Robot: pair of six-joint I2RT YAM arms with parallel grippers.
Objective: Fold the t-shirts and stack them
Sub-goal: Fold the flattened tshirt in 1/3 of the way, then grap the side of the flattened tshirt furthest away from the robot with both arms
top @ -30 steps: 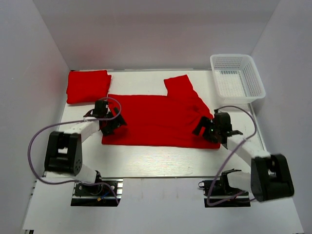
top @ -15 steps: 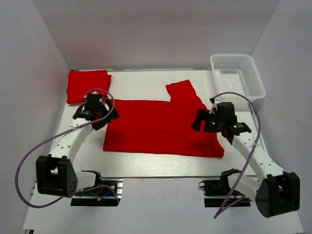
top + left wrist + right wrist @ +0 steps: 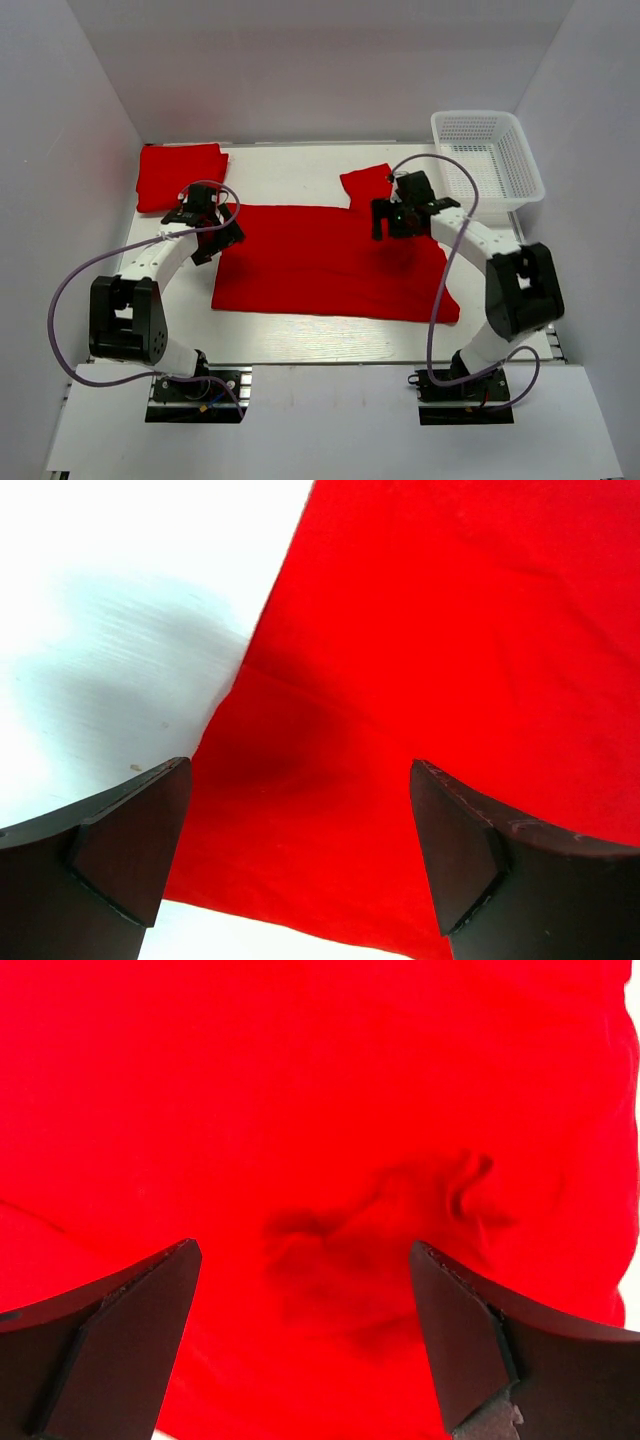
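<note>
Far left corner of table [image 3: 300, 335]: folded t-shirt [image 3: 180, 176], likely base of stack, parked clear of work area. Left gripper [image 3: 222, 238] spread wide, holding nothing, hovers over left edge of spread t-shirt [image 3: 320, 265] near its far corner, probably lining up a pinch. Spread t-shirt lies flat across table middle, sleeve [image 3: 365, 185] poking toward far edge. Right gripper [image 3: 384, 218] wide, empty, over cloth just beside sleeve. A second ago it sat over shirt's near right part; left gripper rose and shifted a little. White basket [image 3: 487, 160] at far right corner.
</note>
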